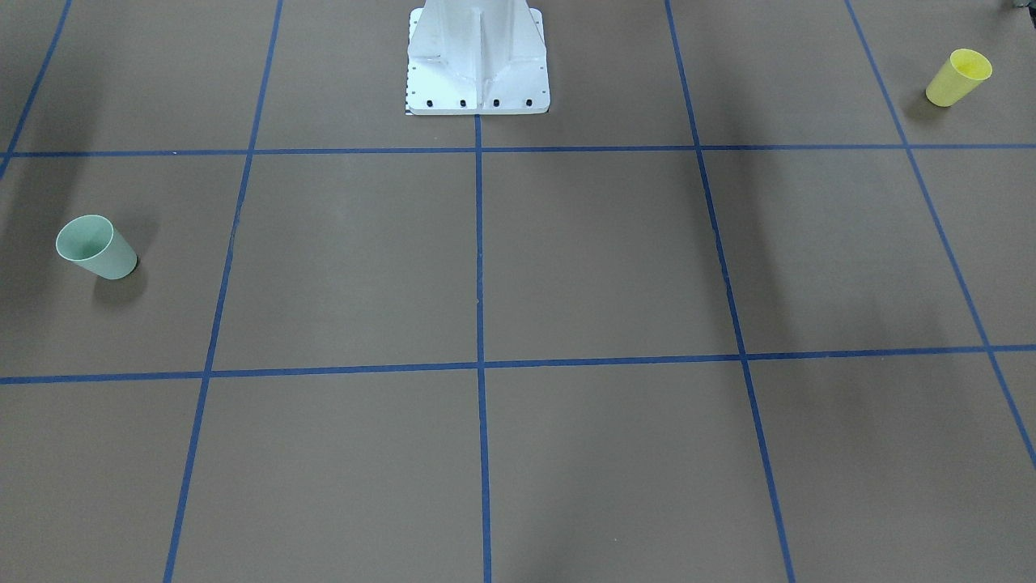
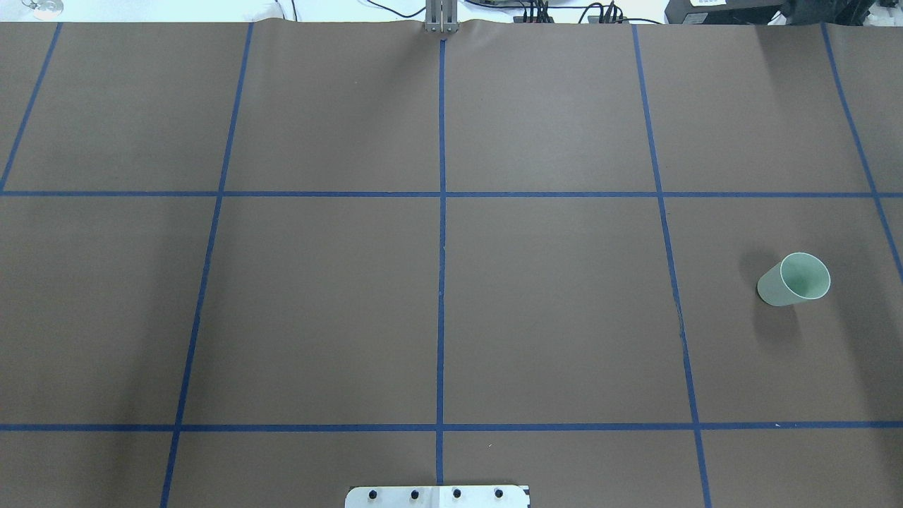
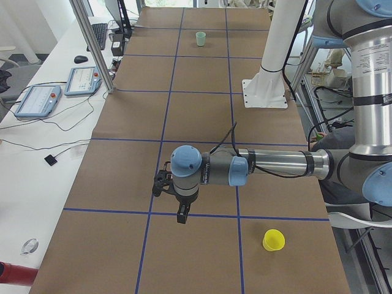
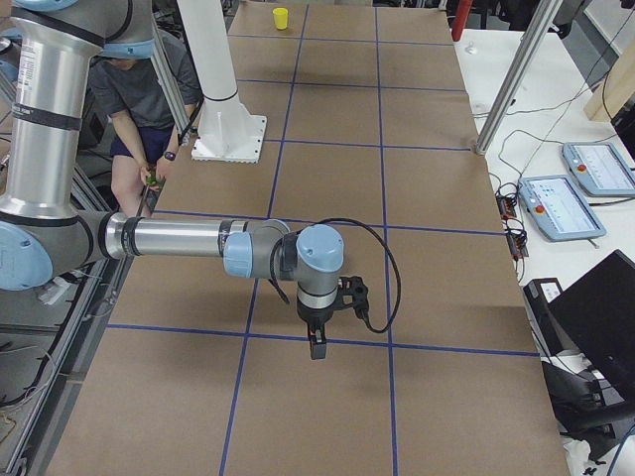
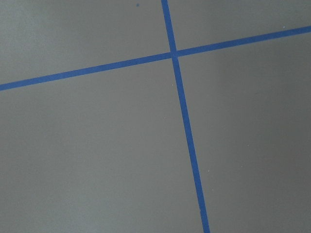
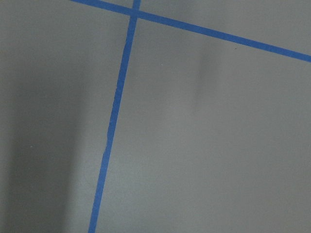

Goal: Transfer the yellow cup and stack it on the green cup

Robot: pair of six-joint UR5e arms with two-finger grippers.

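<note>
The yellow cup (image 1: 958, 77) stands upright near the table's corner on the robot's left side; it also shows in the exterior left view (image 3: 273, 240) and far off in the exterior right view (image 4: 281, 18). The green cup (image 1: 95, 247) stands upright on the robot's right side (image 2: 794, 279) (image 3: 200, 38). My left gripper (image 3: 181, 217) hangs above the table, away from the yellow cup and to the left of it in that view. My right gripper (image 4: 316, 347) hangs above the table. Whether either is open or shut I cannot tell. Both wrist views show only brown table and blue tape.
The white robot pedestal (image 1: 477, 61) stands at the table's robot-side edge. Blue tape lines (image 2: 441, 212) grid the brown surface. Touch pendants (image 3: 38, 101) and cables lie on the side table, with a metal post (image 3: 92, 43). A person (image 4: 139, 109) sits behind the robot.
</note>
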